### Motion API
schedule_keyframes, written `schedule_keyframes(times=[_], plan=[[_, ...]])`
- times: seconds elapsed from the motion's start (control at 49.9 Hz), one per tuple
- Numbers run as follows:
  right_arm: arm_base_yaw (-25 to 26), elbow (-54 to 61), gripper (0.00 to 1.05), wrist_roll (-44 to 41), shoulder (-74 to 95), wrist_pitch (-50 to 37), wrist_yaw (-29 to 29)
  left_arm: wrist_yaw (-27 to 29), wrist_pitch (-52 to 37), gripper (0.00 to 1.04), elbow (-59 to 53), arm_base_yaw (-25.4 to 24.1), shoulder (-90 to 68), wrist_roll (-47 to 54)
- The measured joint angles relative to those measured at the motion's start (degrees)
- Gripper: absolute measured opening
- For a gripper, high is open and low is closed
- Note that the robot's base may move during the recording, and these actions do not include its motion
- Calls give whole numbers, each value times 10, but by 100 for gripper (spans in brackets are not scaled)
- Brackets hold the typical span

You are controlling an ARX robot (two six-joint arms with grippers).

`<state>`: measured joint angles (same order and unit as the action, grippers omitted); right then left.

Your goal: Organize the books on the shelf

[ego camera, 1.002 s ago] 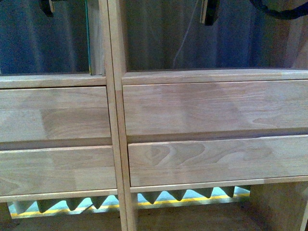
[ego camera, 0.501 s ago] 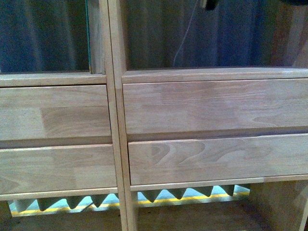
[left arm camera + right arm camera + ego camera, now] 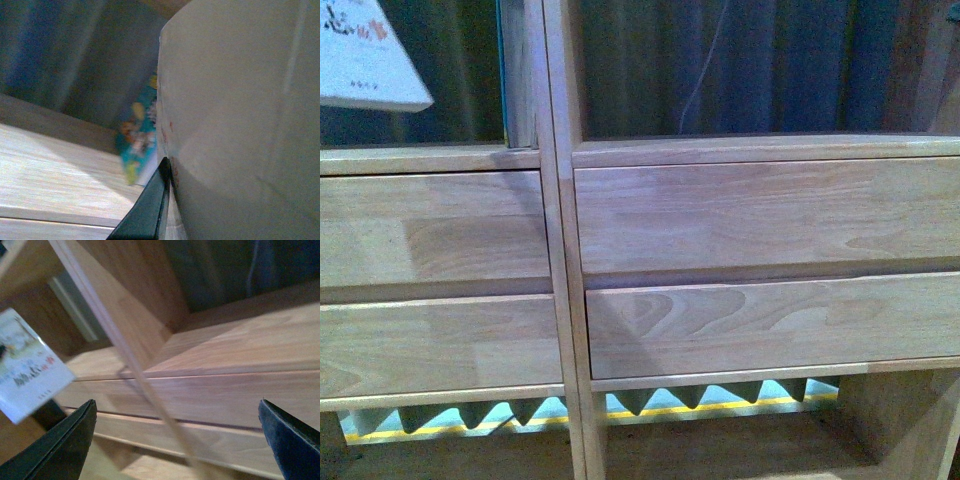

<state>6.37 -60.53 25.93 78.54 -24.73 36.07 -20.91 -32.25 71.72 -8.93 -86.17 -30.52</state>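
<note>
Left pincer (image 3: 165, 167) is pinching the pale book (image 3: 365, 55): one finger lies flat along the cover, the other is hidden behind it. The book hangs tilted in the air at the mouth of the left compartment of the shelf (image 3: 750, 215). My guess is it's angled to slide in beside the teal book (image 3: 137, 145), which stands just beyond the pincer, deeper in. Right pincer (image 3: 176, 402) is spread wide and empty, well apart from the pale book, probably just keeping clear.
</note>
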Motion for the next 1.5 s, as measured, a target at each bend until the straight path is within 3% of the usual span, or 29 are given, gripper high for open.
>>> schedule_keyframes(times=[0.1,0.22,0.481,0.781,0.902,0.962,1.162,1.302,1.503], plan=[[16,16,98,-109,-26,3,-19,51,0,16,36,4,-38,118],[32,54,98,-214,-73,-16,-3,90,-1,16,89,12,-86,231],[81,149,98,-242,-177,-56,59,119,16,16,236,37,-203,346],[128,220,98,-243,-235,-129,73,123,60,16,383,51,-306,379],[76,233,75,-252,-308,105,-186,118,92,16,481,57,-369,382],[59,281,63,-254,-336,111,-236,119,114,16,539,60,-403,384],[21,394,26,-255,-398,74,-277,126,237,16,773,78,-537,395],[3,445,2,-256,-434,61,-297,144,286,16,857,90,-597,421],[-50,492,3,-257,-475,56,-354,159,302,16,908,99,-629,446]])
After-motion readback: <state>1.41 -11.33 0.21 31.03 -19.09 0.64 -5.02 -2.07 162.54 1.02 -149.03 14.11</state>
